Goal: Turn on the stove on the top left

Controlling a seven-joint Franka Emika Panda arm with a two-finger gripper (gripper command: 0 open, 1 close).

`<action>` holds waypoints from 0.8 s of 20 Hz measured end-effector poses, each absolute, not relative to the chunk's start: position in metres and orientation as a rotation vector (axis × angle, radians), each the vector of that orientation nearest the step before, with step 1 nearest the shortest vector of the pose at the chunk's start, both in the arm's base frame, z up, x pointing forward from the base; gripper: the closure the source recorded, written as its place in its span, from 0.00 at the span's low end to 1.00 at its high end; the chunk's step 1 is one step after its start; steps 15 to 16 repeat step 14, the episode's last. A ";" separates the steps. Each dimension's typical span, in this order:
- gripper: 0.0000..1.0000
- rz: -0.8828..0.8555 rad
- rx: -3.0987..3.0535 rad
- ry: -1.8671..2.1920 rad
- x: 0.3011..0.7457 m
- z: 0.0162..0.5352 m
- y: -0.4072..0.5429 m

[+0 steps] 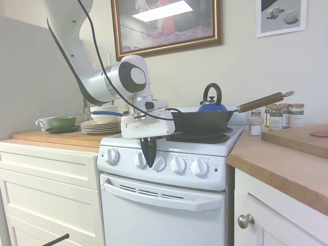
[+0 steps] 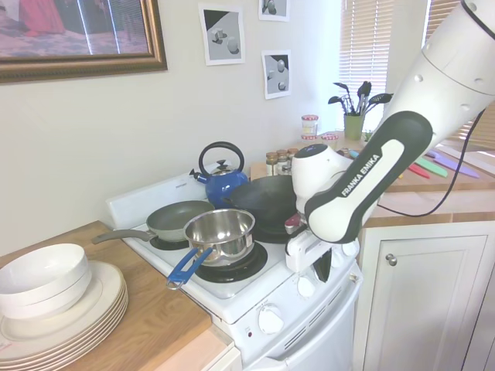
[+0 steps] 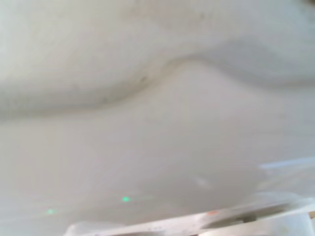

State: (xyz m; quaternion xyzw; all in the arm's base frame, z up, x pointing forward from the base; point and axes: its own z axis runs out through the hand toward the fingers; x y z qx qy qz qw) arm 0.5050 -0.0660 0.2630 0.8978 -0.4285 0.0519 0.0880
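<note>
Claw at the knob row of the stove

The claw [image 1: 148, 158] points straight down in front of the control panel, its dark fingers drawn together into a narrow wedge with no gap showing between them. The tip hangs between the second knob [image 1: 140, 160] and the third knob [image 1: 159, 163], overlapping their edges in the first exterior view; whether it touches either one I cannot tell. The second exterior view has the arm covering the fingers, and the wrist view is only a white blur of panel, so neither settles it.

The stove [image 1: 169, 205] stands between the wooden desk [image 1: 56, 137] and the cabinet run on the other side. A vertical, pinched claw at this height suits nudging or pinching a round knob from the front, which is likely why the wrist is held level with the panel.

On the burners sit a black wok [image 1: 202, 122], a blue kettle [image 1: 212, 105], a steel saucepan [image 2: 220, 234] and a frying pan [image 2: 179, 219]; plates [image 1: 100, 126] are stacked on the desk. The wok's rim overhangs just behind the wrist, so clearance there looks tight
</note>
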 end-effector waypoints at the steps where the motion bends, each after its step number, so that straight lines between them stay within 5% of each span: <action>1: 1.00 0.161 2.669 -1.269 0.505 0.262 -0.065; 16: 1.00 0.201 2.791 -1.248 0.490 0.336 0.037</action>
